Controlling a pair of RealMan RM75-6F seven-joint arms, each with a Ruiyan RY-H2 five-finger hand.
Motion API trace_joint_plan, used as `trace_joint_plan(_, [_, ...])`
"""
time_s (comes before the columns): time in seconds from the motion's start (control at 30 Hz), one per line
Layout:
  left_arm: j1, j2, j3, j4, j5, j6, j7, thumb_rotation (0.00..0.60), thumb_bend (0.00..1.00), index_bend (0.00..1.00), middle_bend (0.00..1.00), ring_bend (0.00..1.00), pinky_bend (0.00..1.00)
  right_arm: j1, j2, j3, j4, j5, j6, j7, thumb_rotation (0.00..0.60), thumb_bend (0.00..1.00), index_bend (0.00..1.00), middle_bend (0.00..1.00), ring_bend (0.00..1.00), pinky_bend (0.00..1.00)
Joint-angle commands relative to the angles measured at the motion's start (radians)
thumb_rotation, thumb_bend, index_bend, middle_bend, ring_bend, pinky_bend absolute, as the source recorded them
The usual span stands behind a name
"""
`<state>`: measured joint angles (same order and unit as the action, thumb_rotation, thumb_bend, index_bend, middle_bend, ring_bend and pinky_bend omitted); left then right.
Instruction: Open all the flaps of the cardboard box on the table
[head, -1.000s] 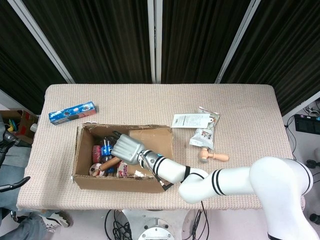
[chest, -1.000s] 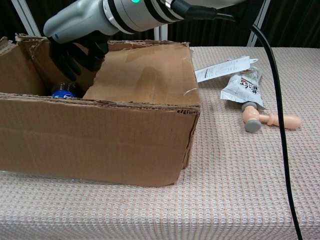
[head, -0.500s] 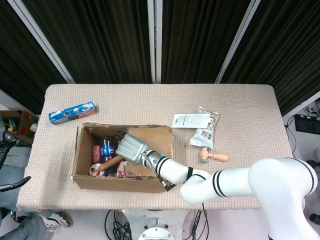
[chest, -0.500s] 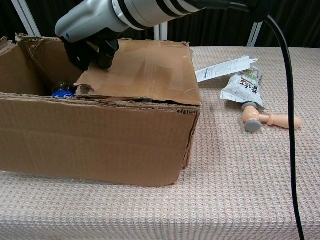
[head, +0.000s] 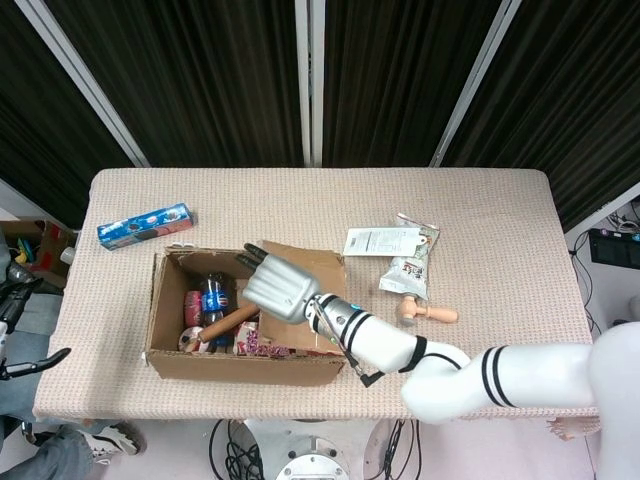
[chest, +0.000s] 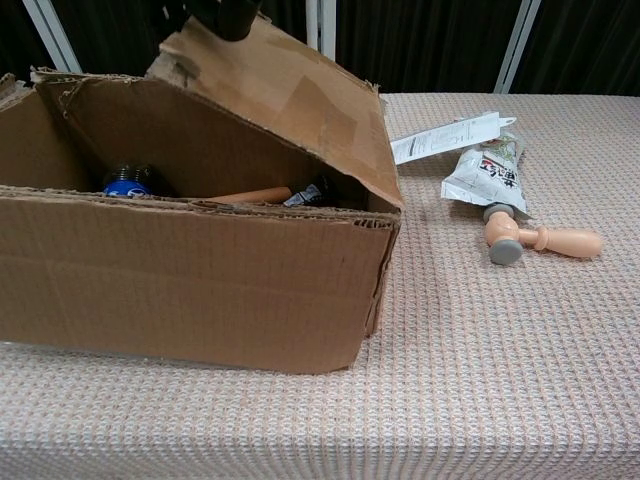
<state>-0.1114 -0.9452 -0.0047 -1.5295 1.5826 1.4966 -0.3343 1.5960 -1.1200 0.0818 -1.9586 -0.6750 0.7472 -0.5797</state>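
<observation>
Since the earlier frames the right-end flap (chest: 290, 100) has risen from lying nearly flat over the box mouth to a steep tilt, hinged along the right wall, and your right robot hand (head: 278, 285) has travelled up and rightward with it. The cardboard box (chest: 200, 270) sits on the worktop (chest: 480, 380) towards its left near side, mouth up, with a blue-labelled bottle (chest: 128, 185), a wooden handle (chest: 250, 196) and other packets visible inside.

Hand state: the fingers are close together at the flap's free edge. From the head view you cannot tell whether the thumb pinches the card or the hand merely pushes under it; the chest view shows only dark fingertips at the top edge. The left robot hand is in view at the left edge of the head view.

Risks, as judgement:
- The flap is not yet past vertical. If contact slips, it is likely to drop back over the opening.
- Nothing steadies the box. Continued outward push could slide or tip it towards the snack pouch (chest: 485, 172) and wooden mallet (chest: 540, 240) just beside its right end.
- The flap edge is ragged; a hard pull could tear it.
</observation>
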Motion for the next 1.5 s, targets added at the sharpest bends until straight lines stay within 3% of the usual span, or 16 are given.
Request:
trace_joint_plan(0.03, [-0.008, -0.005, -0.006, -0.011, 0.0, -0.003, 0.023, 0.163, 0.03, 0.07, 0.14, 0.1, 0.22, -0.059, 0.066, 0.023, -0.054, -0.077, 0.024, 0.055, 0.6, 1.0, 0.68, 0.47, 0.0, 0.0])
trace_joint_plan(0.43, [-0.048, 0.009, -0.028, -0.094, 0.008, -0.033, 0.108, 0.164, 0.03, 0.07, 0.14, 0.1, 0.21, -0.265, 0.258, 0.044, -0.15, -0.338, 0.048, 0.223, 0.6, 1.0, 0.64, 0.45, 0.0, 0.0])
trace_joint_plan(0.7, [-0.06, 0.016, -0.027, -0.132, 0.004, -0.054, 0.145, 0.163, 0.03, 0.07, 0.14, 0.1, 0.21, -0.422, 0.344, 0.043, -0.157, -0.53, 0.098, 0.358, 0.6, 1.0, 0.57, 0.44, 0.0, 0.0])
trace_joint_plan(1.1, [-0.072, 0.005, -0.027, -0.138, -0.001, -0.072, 0.161, 0.162, 0.03, 0.07, 0.14, 0.1, 0.21, -0.684, 0.458, 0.001, -0.086, -0.849, 0.266, 0.644, 0.6, 1.0, 0.51, 0.41, 0.0, 0.0])
trace_joint_plan(1.33, [-0.071, 0.004, -0.02, -0.136, -0.004, -0.081, 0.157, 0.161, 0.03, 0.07, 0.14, 0.1, 0.21, -0.842, 0.47, -0.047, 0.024, -0.96, 0.407, 0.81, 0.6, 1.0, 0.46, 0.38, 0.0, 0.0])
trace_joint_plan(1.43, [-0.066, 0.002, -0.02, -0.136, 0.002, -0.065, 0.16, 0.16, 0.03, 0.07, 0.14, 0.1, 0.21, -0.938, 0.447, -0.072, 0.072, -0.993, 0.515, 0.797, 0.6, 1.0, 0.33, 0.26, 0.0, 0.0])
trace_joint_plan(1.5, [-0.058, -0.003, -0.02, -0.133, 0.005, -0.048, 0.166, 0.161, 0.03, 0.07, 0.14, 0.1, 0.21, -1.031, 0.414, -0.093, 0.094, -0.988, 0.608, 0.681, 0.6, 0.98, 0.13, 0.11, 0.0, 0.0])
